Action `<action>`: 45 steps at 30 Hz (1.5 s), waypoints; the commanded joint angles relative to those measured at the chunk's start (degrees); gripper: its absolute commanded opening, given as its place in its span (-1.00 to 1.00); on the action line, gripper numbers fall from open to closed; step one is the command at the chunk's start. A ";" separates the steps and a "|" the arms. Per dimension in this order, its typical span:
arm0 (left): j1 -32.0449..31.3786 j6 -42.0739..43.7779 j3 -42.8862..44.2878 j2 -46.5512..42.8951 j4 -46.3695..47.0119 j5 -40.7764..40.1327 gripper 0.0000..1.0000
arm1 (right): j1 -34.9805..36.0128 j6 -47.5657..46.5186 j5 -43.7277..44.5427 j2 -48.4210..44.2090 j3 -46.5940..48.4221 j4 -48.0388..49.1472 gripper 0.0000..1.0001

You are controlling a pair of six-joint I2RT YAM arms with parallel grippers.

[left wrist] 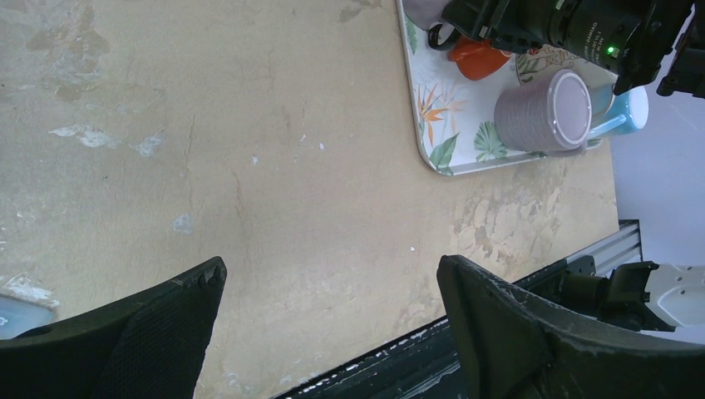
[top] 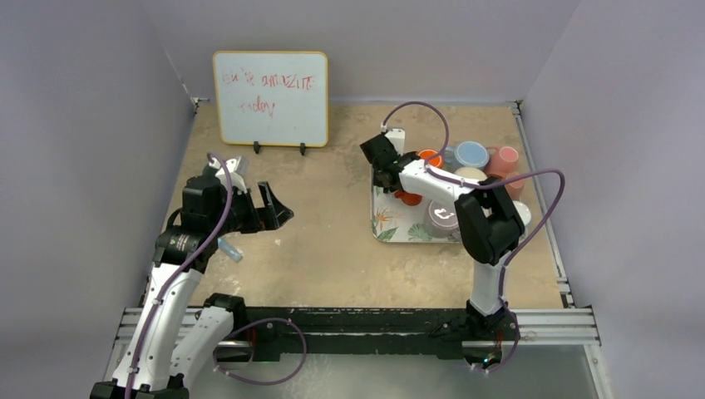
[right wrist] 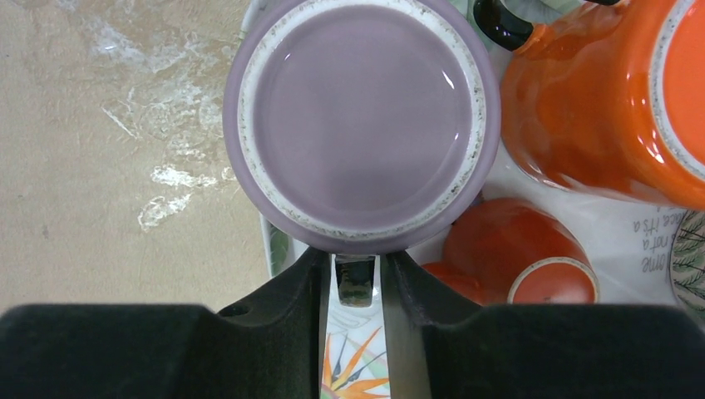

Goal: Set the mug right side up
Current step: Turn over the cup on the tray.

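Whiteboard [top: 270, 98]: stood upright at the back of the table [top: 332, 249], well left of the tray [top: 395, 226]; red writing is seen on it, too faint to be read
Left gripper [top: 278, 208]: held over bare table, well left of the tray; its jaws are spread wide and nothing is held between them
Right gripper [top: 382, 170]: lowered at the tray's far left corner; in the wrist view the fingers [right wrist: 312, 287] are drawn narrow on either side of the mug's handle [right wrist: 356, 281], with thin light slivers left at each side, so a firm clamp cannot be told
Mug [right wrist: 362, 125]: lilac, set upside down with its base up, at the tray's far left corner and partly over the tray's left edge; its handle is turned toward the right gripper
Orange mugs: two are seen on the tray just right of the mug, a large one [right wrist: 599, 108] and a small one [right wrist: 507, 245]
Second lilac mug [top: 443, 214]: base up, at the tray's near right
Blue mug [top: 471, 154] and pink mug [top: 504, 160]: placed at the tray's far right
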 commanded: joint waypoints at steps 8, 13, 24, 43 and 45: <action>-0.21 0.35 0.16 -0.07 0.33 -0.38 0.94 | -0.12 -0.81 2.59 -0.57 -0.47 3.58 -0.98; -0.19 0.61 0.04 0.16 0.64 0.54 0.94 | -0.20 -1.26 0.42 -2.33 -1.17 5.27 -1.00; -0.15 0.71 0.07 0.97 0.79 0.94 0.92 | -0.19 -1.32 0.89 -10.11 -6.88 9.74 -1.00; -0.21 -0.30 -0.52 0.90 4.03 4.44 0.99 | -0.01 3.82 -18.12 -24.67 -19.27 26.82 -1.00; -0.20 -2.13 -2.13 1.20 7.05 8.58 0.99 | 0.12 5.56 -23.38 -26.37 -21.58 30.83 -1.00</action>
